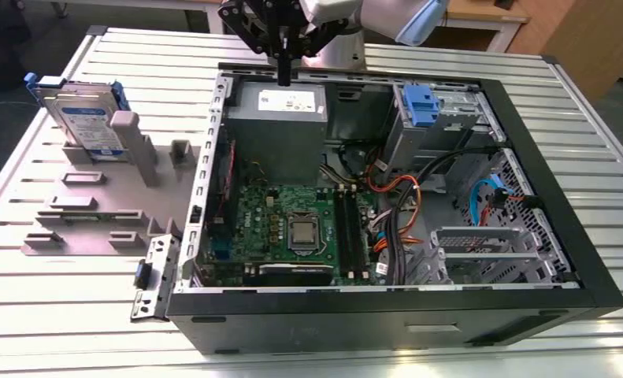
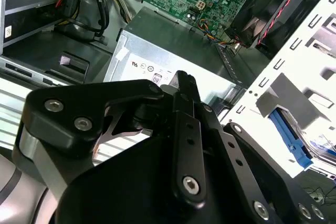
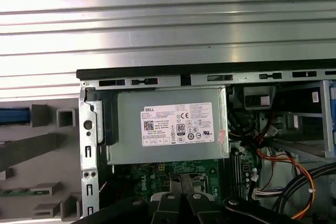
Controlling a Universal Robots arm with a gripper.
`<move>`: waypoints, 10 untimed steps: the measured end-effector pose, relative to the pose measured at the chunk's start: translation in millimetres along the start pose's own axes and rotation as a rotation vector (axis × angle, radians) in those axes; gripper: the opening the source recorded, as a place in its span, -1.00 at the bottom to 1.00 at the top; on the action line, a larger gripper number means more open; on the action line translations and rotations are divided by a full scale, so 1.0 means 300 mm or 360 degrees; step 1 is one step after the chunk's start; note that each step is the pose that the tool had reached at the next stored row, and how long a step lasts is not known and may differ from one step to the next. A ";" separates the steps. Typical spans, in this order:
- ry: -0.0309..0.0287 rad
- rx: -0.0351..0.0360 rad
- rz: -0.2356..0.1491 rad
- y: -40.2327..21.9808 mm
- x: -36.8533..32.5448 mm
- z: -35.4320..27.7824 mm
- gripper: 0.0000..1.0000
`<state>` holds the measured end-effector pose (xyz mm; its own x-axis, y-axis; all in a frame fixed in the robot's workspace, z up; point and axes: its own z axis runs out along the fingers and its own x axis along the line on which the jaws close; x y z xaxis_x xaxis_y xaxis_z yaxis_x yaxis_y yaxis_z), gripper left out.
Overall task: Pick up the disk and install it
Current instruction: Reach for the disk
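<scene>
- Disk [image 1: 83, 118] stands on edge in a slot of a grey fixture [image 1: 101, 206], at the end farther from the exterior camera. It is outside the case [image 1: 395, 307], at the exterior view's left.
- A blue carrier frames it and its label faces the exterior camera. A grey post of the fixture stands just in front and covers part of the label.
- In the second wrist view the disk [image 2: 287, 132] shows beyond the case's perforated wall, partly behind that post. In the first wrist view its blue edge [image 3: 13, 116] lies beside the fixture's grey blocks.
- Gripper [image 1: 285, 77] is well apart from the disk, toward the exterior view's right of it, with the case's side wall between the two.
- Its fingers [image 2: 186, 129] are pressed together and grasp nothing. The first wrist view shows them [image 3: 176, 190] closed in the same way.
- The gripper hangs above the power supply [image 1: 279, 106], near the case's wall on that side. It does not touch the power supply.
- Next to the power supply inside the open case lies the motherboard [image 1: 290, 220], with orange and black cables [image 1: 395, 189] beside it.
- A narrow blue bracket [image 1: 421, 106] sits in the drive bay at the exterior view's right.
- Case and fixture both rest on a slatted metal table [image 1: 69, 315].
</scene>
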<state>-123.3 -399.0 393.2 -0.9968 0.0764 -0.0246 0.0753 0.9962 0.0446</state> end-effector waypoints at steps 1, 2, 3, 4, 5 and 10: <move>0.00001 0.0000 0.0000 0.000 0.004 0.000 -0.79; 0.00002 0.0000 0.0000 -0.001 0.008 0.000 -0.79; 0.00003 0.0000 0.0000 -0.001 0.013 -0.001 -0.79; 0.00001 0.0000 0.0000 -0.001 0.015 0.000 -0.79; 0.00002 0.0000 0.0000 -0.001 0.016 0.000 -0.79; 0.00003 0.0000 0.0000 -0.001 0.020 0.000 -0.79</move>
<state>-129.2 -398.9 393.1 -0.9968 0.0762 -0.0244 0.0751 0.9962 0.0443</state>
